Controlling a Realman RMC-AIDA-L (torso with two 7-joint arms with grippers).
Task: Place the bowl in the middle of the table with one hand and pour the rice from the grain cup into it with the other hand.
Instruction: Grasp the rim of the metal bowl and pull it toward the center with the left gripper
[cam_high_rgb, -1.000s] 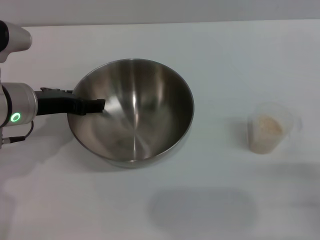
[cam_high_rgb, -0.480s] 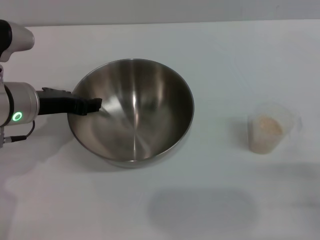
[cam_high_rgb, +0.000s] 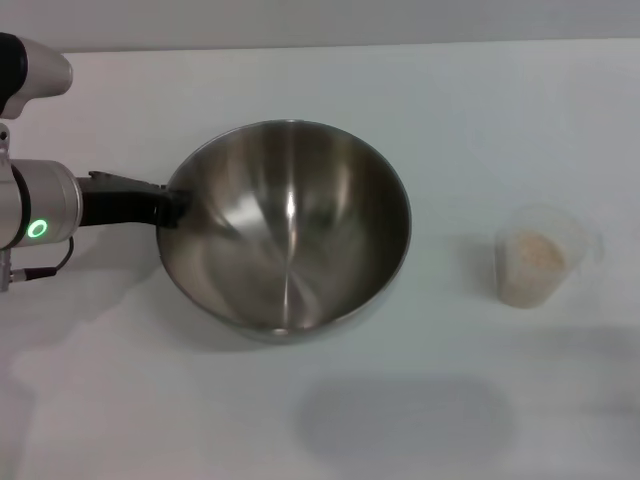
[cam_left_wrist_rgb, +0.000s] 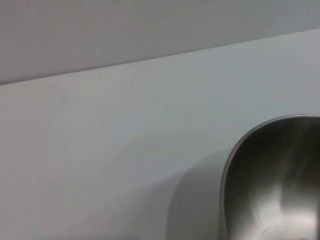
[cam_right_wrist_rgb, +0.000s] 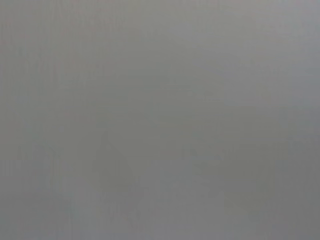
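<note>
the large round stainless-steel mixing bowl (cam_high_rgb: 288, 228), shiny inside and thin-rimmed, sits on the plain white tabletop (cam_high_rgb: 330, 70) a little to the left of centre, empty, with its interior open to the ceiling. the left gripper (cam_high_rgb: 172, 208), black-fingered on a silver wrist with a green ring light, is at the bowl's left rim; its fingers look pinched over that thin edge, one tip inside the wall, which is the only real purchase such a wide bowl offers, so i read it as clamped on the rim for dragging. the left wrist view shows just a curved slice of the same bowl (cam_left_wrist_rgb: 272, 182) and bare table (cam_left_wrist_rgb: 100, 150) beyond. well apart on the right stands the small translucent plastic grain cup (cam_high_rgb: 541, 254), upright, with the pale rice (cam_high_rgb: 537, 250) heaped inside; it stands on the side where the other arm would reach it. the right gripper is nowhere in the head view, and its own camera gives only blank grey, so that arm seems parked. against half a second ago: the bowl has slid toward the right, nearer the middle, and less black finger shows inside it; the cup has not budged. judgement: placing step under way, pour not yet begun.
</note>
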